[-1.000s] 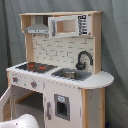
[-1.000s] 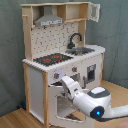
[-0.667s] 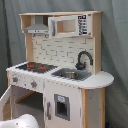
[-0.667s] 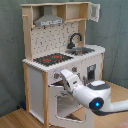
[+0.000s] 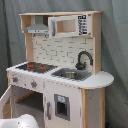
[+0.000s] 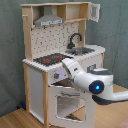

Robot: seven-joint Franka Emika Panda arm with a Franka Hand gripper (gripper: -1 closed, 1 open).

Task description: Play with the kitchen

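**A:** One change worth flagging: the arm (image 6: 93, 83) is higher than a second ago. In the second exterior view its lit joint was down level with the oven door (image 6: 70, 106). Now it's up by the knob strip (image 6: 58, 75).

**B:** Where's the tool (image 6: 65, 70)?

**A:** Out in front of the kitchen, clear of the front panel. The arm's own body hides the tip from that side. Apart or together, I can't tell.

**B:** Other camera?

**A:** No help. In the first exterior view only a white bit of the arm pokes into the bottom left corner. The knobs (image 5: 33, 84) look untouched there, though I can't read their position.

**B:** And the kitchen (image 5: 65, 50) itself?

**A:** Hasn't shifted. It stands upright on the wood floor (image 6: 15, 120) against the grey curtain, filling the middle of both exterior views. The sink (image 5: 70, 75) and the faucet (image 5: 83, 59) sit well away from the arm.

**B:** Oven door?

**A:** Looks swung wide open on its side hinge, below the arm. Not sure.

**B:** So what does the lift mean?

**A:** My guess is it's done with the oven level and is lining up on a knob. Contact isn't confirmed. The risk is pressing into the panel and nudging the whole unit back.
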